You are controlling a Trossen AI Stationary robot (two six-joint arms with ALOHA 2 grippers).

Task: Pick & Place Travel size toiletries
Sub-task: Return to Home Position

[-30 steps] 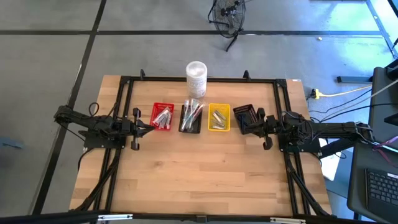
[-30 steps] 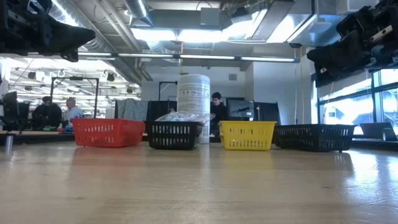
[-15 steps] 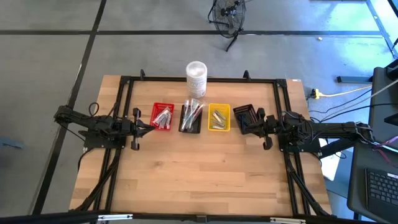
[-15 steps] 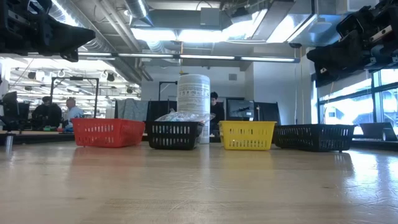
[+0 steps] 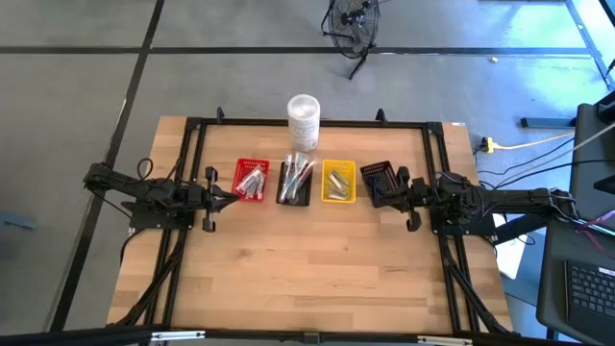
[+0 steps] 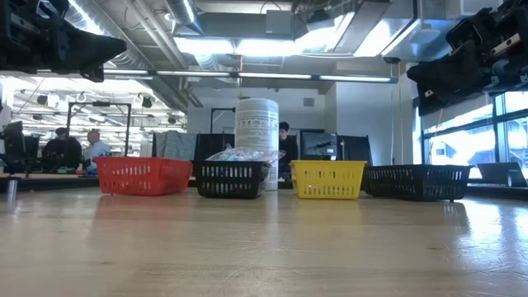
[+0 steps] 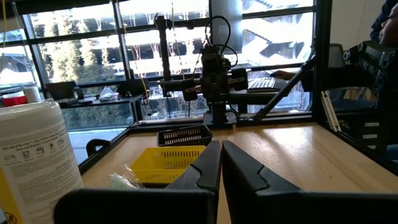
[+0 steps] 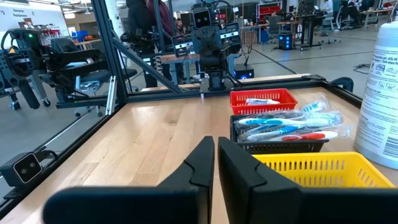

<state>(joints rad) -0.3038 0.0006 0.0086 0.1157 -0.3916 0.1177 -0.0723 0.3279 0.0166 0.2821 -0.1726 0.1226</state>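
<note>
The travel size toiletries (image 5: 294, 176) all lie inside the row of baskets at the upper centre of the high view. None shows loose on the table (image 5: 307, 269), so sorting is judged complete, with only arm parking left. White tubes (image 8: 261, 101) occupy the red basket (image 5: 237, 183), toothbrushes (image 8: 283, 124) the left black basket (image 5: 293, 203), and silvery pieces (image 5: 336, 181) the yellow basket (image 5: 324, 183). The right black basket (image 5: 370, 171) holds dark contents that cannot be identified. The white container (image 5: 303, 115) stands above the row. The left gripper (image 5: 229, 193), left of the red basket, and the right gripper (image 5: 384, 196), at the right black basket, have their fingers closed on nothing.
</note>
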